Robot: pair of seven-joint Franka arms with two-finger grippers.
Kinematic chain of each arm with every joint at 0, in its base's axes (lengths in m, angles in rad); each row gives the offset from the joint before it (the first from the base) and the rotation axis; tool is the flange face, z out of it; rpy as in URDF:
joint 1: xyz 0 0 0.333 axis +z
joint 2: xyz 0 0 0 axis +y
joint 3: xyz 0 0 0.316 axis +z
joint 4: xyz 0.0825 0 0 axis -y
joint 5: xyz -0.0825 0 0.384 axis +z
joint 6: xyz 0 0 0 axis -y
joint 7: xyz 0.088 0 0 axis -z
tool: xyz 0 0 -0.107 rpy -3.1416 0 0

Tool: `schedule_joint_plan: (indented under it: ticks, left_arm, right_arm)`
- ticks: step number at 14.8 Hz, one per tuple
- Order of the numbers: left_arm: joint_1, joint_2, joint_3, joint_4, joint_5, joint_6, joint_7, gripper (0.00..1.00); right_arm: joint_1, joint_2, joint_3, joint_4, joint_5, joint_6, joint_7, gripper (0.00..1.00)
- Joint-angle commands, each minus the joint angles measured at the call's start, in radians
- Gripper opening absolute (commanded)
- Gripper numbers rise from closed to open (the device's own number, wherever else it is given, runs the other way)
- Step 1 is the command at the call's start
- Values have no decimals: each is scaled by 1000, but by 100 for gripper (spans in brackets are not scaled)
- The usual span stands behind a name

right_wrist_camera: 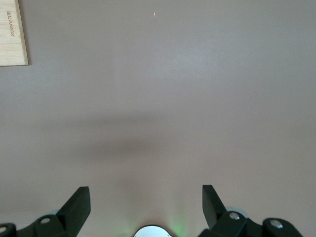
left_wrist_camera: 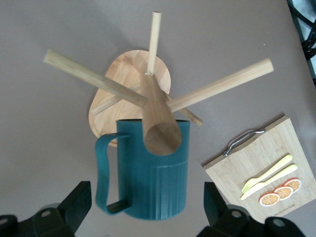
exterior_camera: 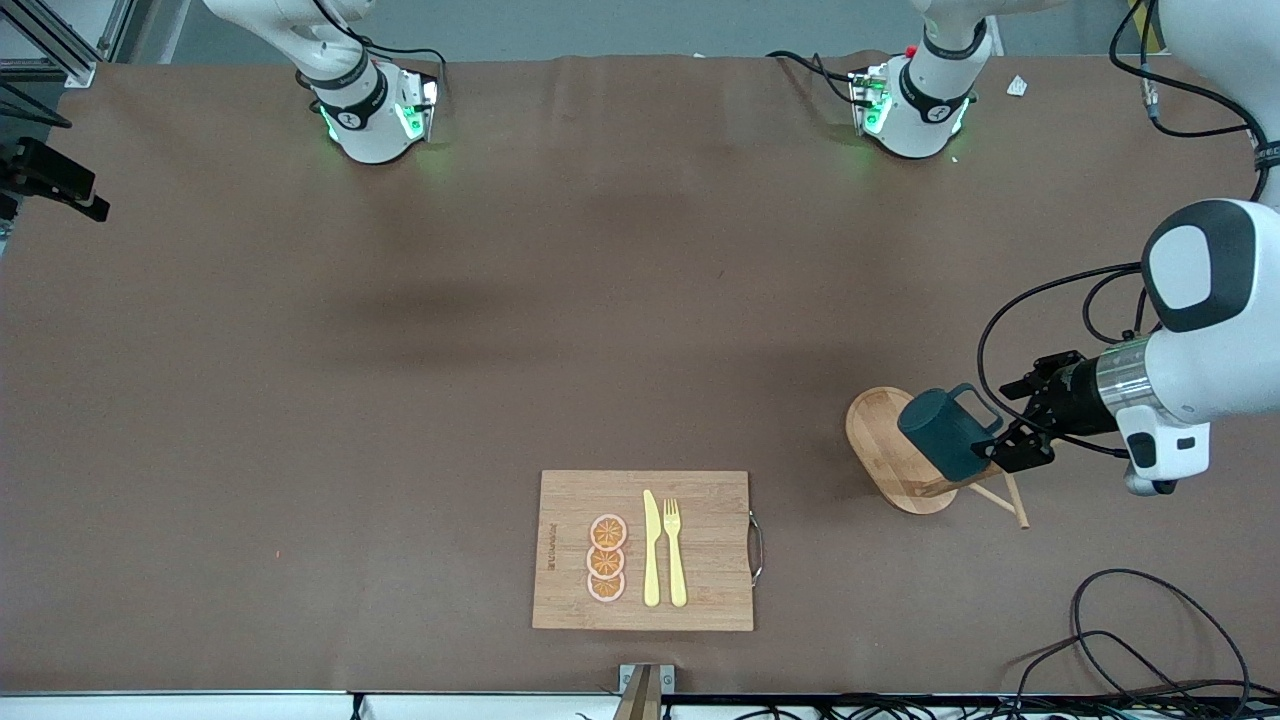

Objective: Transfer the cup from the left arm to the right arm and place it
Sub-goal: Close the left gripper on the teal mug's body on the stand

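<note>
The dark teal cup (exterior_camera: 945, 432) hangs tilted on a peg of a wooden mug tree (exterior_camera: 880, 440) toward the left arm's end of the table. My left gripper (exterior_camera: 1012, 420) is open at the cup's bottom end. In the left wrist view the cup (left_wrist_camera: 153, 173) lies between the two black fingers (left_wrist_camera: 74, 205), with a gap on each side, and its loop handle (left_wrist_camera: 103, 173) points toward one finger. The tree's thick post (left_wrist_camera: 158, 121) hides the cup's mouth. My right gripper (right_wrist_camera: 145, 205) is open and empty over bare table, and is at the left edge of the front view.
A wooden cutting board (exterior_camera: 715, 560) lies near the table's front edge, carrying three orange slices (exterior_camera: 607, 558), a yellow knife (exterior_camera: 651, 550) and a yellow fork (exterior_camera: 675, 550). Black cables (exterior_camera: 1150, 640) lie at the near corner toward the left arm's end.
</note>
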Motion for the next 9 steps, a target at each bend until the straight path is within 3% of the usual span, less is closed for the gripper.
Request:
schedule_joint_plan:
  ticks: [1, 5, 9]
  left_arm:
    - [12, -40, -11, -54, -20, 64, 40, 100]
    - [22, -83, -13, -86, -38, 88, 46, 100]
    - [55, -175, -13, -247, -124, 189, 127, 100]
  right_arm:
    - [-8, -6, 5, -7, -4, 7, -6, 100]
    - [-8, -6, 5, -7, -6, 9, -6, 100]
    - [-6, -6, 5, -7, -6, 7, -6, 100]
